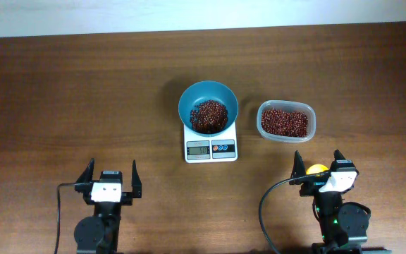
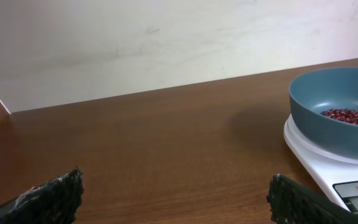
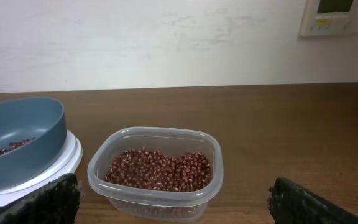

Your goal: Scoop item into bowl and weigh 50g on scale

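Overhead, the left hand (image 1: 113,164) sits at the near left edge of the counter (image 1: 83,85). Its two fingers are spread wide with nothing between them, and it is well apart from everything else. Its own wrist camera shows the dark fingertips (image 2: 55,200) at the bottom corners with bare wood between them.

Near the middle stands the white scale (image 1: 211,156), its display and a red and a blue button facing the arms. The digits are too small to read. The teal bowl (image 1: 189,100) rests upright on the scale's platform and covers most of it. A low heap of red-brown beans (image 1: 208,116) lies in the bottom of the bowl.

Just right of the scale, and apart from it, is a clear plastic tub (image 1: 313,120) with more of the same beans covering its floor.

At the near right, the right hand (image 1: 318,156) is released too, fingers wide and gripping nothing, and it points toward the tub. A small yellow thing (image 1: 317,169) shows between the fingers near their base; I cannot tell what it is. From the right wrist camera, the tub lies straight ahead between the fingertips, with the bowl and scale to its left.
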